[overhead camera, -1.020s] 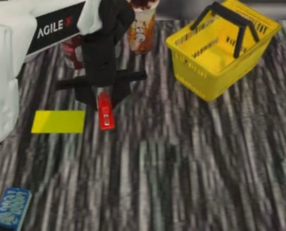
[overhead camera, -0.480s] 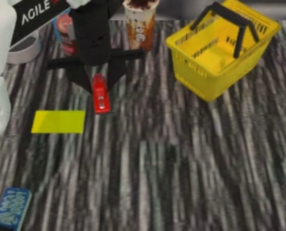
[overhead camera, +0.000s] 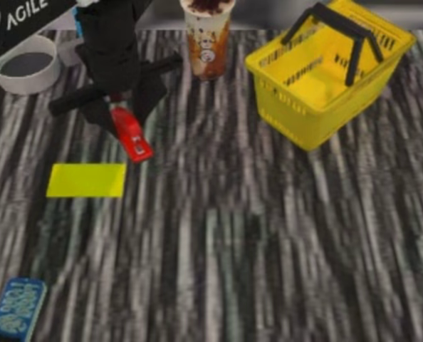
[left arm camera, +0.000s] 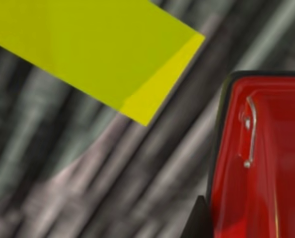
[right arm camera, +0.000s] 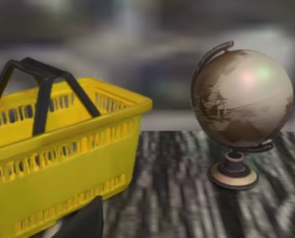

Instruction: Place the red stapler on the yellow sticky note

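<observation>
Blue packet: lying at the near left edge, well clear of the work.
Yellow sticky note: lying flat and bare, left of centre.
Red stapler: now being carried tilted, its tapered end swinging leftward toward the note's far right corner, compared with half a second ago.
Meaning: the transfer is progressing; placement is still pending.
Left gripper: clamping the stapler's far end from above.
Yellow basket: standing far right.
Right arm: remaining parked out of the top view.

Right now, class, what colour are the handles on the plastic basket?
Black, on the yellow basket; its handles show best in the top view.
</observation>
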